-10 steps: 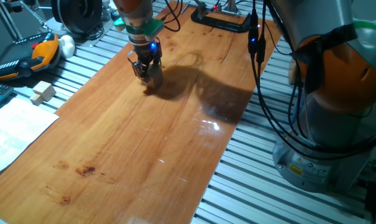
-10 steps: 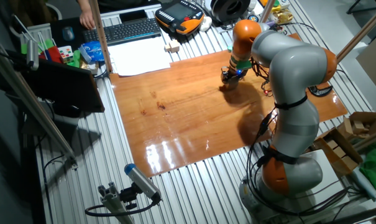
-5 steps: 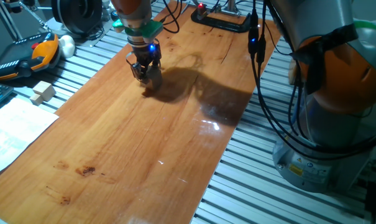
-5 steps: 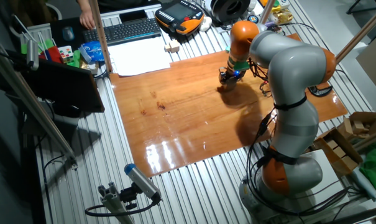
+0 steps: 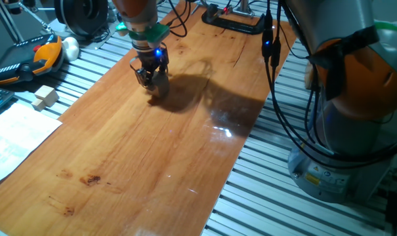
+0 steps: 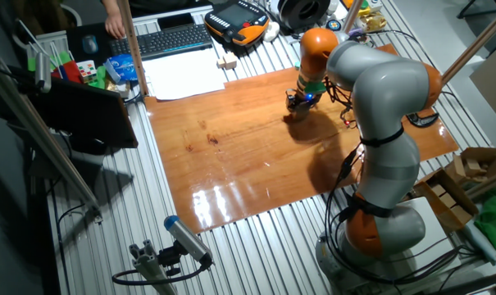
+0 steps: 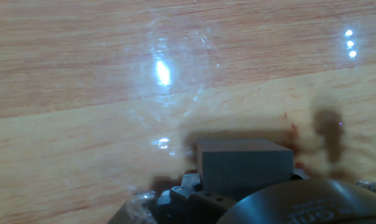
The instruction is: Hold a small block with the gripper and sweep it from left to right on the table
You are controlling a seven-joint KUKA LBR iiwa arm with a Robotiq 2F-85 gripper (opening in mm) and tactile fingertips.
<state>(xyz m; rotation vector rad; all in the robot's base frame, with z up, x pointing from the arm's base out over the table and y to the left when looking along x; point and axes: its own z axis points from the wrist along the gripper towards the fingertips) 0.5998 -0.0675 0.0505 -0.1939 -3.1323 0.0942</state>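
Note:
My gripper [image 5: 151, 79], black with a blue light and a teal ring under the orange arm, stands upright with its tips down on the far part of the table [image 5: 139, 151]. It also shows in the other fixed view [image 6: 296, 104]. It is shut on the small block [image 7: 245, 167], which in the hand view looks like a dark grey block held between the jaws, resting on or just above the wood. In the fixed views the block is mostly hidden by the fingers.
A stepped pale wooden piece [image 5: 46, 98] lies on the aluminium slats left of the board, near white paper [image 5: 14, 134] and an orange teach pendant [image 5: 29, 60]. A black clamp [image 5: 232, 23] sits at the board's far end. Cables [image 5: 271, 46] and the robot base [image 5: 355, 105] stand at the right.
The gripper, still shut on the block, has slid a little way left and toward the near end of the board. Nothing else has moved.

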